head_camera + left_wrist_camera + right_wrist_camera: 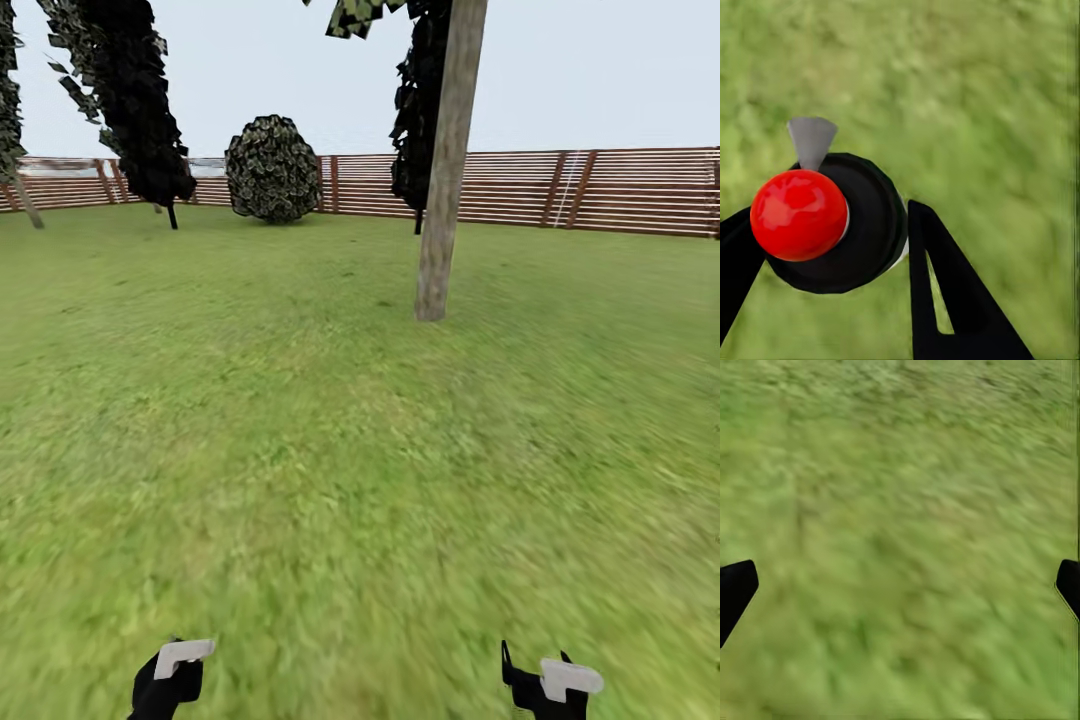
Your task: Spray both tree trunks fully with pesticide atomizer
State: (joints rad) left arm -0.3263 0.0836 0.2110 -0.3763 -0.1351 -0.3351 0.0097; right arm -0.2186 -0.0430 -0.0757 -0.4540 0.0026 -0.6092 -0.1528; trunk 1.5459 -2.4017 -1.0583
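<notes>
Out on the lawn (330, 470) in the garden, the robot faces a thick mottled tree trunk (445, 190) standing far ahead and a little right of centre, well apart from both arms, its leafy crown cut off by the top of the head view. The left pincer (832, 262) is clamped around the pesticide atomizer (832, 221), black fingers (945, 292) hugging the dark round body on either side, the red knob and small grey nozzle tip facing the wrist camera; in the head view that arm sits low at the near left, carried close to the body, I'd say to keep the sprayer steady while rolling. The right pincer (900, 592) hangs wide apart over bare grass, holding nothing, its two black tips at the edges of its own camera, likely kept free and out of the way. Far back, a brown slat fence (620, 190) rings the grass, with a round shrub (272, 168) and a dark conifer (130, 90) to the far left. Pickup looks done; closing on the trunk comes next, and spraying range seems some way off yet
</notes>
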